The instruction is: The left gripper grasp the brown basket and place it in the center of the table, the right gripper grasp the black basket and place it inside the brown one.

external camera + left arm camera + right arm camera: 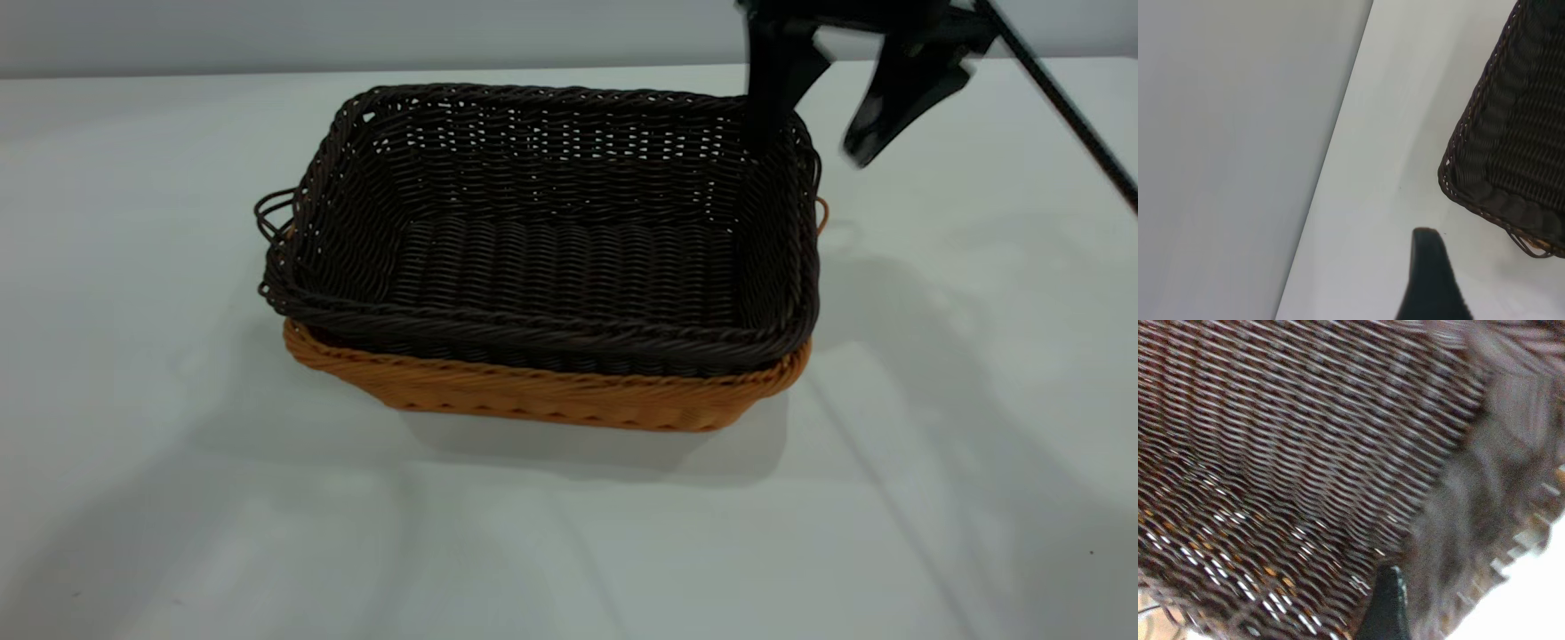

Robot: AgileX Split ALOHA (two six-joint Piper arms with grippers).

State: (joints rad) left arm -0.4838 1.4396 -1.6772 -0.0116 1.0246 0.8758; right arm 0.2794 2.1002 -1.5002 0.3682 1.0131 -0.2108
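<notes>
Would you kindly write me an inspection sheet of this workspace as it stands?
Surface: pale grey-white table, bare around the baskets.
Job's things: dark brown-black woven wicker basket sits nested inside the orange-tan woven wicker basket, whose rim shows below it.
Clutter: nothing seen.
Grippers: right gripper open astride the dark basket's far right wall, one finger inside, one outside; left gripper's fingertip over bare table beside the baskets.
Cables: thin black line behind the right gripper.
Surroundings: plain grey wall.

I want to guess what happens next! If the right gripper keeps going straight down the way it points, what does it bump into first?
Probably the black basket. The right gripper hangs open over its far right corner, one finger inside the rim, the other outside. Depth is hard to judge.
</notes>
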